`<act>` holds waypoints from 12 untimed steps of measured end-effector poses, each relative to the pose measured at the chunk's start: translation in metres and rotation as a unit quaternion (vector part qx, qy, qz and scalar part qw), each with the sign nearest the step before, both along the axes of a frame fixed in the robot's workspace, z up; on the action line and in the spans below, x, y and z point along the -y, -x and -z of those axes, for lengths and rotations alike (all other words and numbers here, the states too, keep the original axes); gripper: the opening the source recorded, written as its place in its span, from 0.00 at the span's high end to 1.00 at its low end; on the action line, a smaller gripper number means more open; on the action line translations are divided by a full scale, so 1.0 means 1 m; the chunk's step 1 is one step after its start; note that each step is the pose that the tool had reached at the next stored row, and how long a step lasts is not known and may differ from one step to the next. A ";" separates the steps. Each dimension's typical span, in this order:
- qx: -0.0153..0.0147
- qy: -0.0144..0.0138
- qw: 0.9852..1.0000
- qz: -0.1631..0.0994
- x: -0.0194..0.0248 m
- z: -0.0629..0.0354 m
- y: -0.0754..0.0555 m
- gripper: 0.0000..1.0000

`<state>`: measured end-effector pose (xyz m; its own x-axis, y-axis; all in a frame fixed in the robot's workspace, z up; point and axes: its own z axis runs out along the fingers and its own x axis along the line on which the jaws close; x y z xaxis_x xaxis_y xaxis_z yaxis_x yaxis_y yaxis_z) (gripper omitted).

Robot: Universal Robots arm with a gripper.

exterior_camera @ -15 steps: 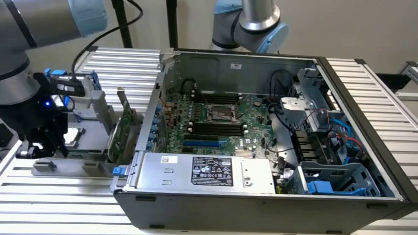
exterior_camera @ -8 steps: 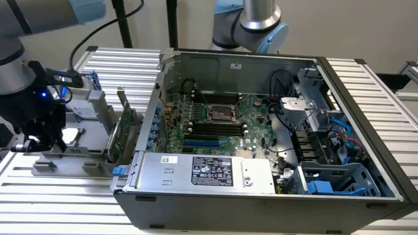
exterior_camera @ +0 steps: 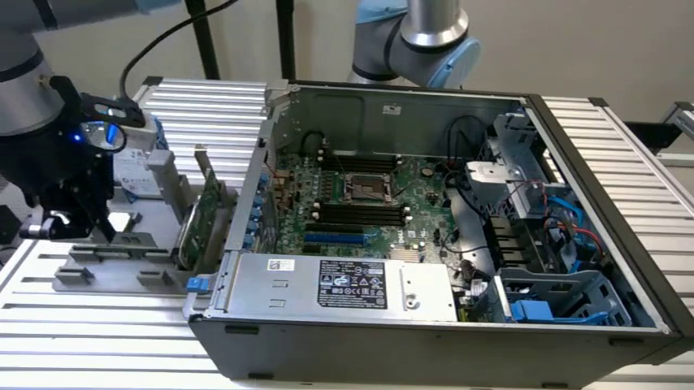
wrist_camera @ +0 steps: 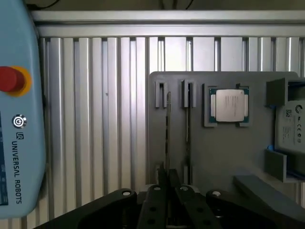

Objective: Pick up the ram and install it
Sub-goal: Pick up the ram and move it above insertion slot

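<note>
The ram (wrist_camera: 167, 129) shows edge-on as a thin stick held above a grey holder (wrist_camera: 224, 157). My gripper (wrist_camera: 167, 177) is down over the near end of that stick, its dark fingers drawn close on either side, shut on the ram. The stick is out of its groove. In the exterior view the gripper (exterior_camera: 67, 231) hangs low over the same holder (exterior_camera: 109, 272) at the exterior view's left, beside the open computer case (exterior_camera: 434, 333). The motherboard's black memory slots (exterior_camera: 358, 213) lie inside the case.
A square silver processor chip (wrist_camera: 227, 106) rests in the holder beside a second groove (wrist_camera: 188, 124). A tall green expansion card (exterior_camera: 206, 215) stands between holder and case. A light-blue pendant with a red button (wrist_camera: 19, 119) lies on the ribbed table. Another arm (exterior_camera: 428, 36) stands behind the case.
</note>
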<state>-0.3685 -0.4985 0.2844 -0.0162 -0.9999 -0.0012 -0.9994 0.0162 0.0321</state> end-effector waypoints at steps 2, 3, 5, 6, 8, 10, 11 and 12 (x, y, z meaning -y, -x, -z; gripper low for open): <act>0.000 -0.001 1.000 0.000 0.0001 -0.0059 -0.005 1.00; 0.000 -0.001 1.000 0.000 0.0001 -0.0090 -0.008 1.00; 0.000 -0.001 1.000 0.000 0.0002 -0.0157 -0.015 1.00; 0.000 -0.001 1.000 0.000 0.0003 -0.0190 -0.018 1.00; 0.000 -0.002 1.000 0.000 0.0003 -0.0254 -0.025 1.00; 0.000 -0.002 1.000 0.000 0.0005 -0.0320 -0.032 1.00; 0.000 -0.002 1.000 0.000 0.0005 -0.0354 -0.035 1.00; 0.000 -0.003 1.000 0.000 0.0005 -0.0388 -0.038 1.00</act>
<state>-0.3301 -0.4990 0.3232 -0.0154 -0.9999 -0.0065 -0.9994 0.0152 0.0321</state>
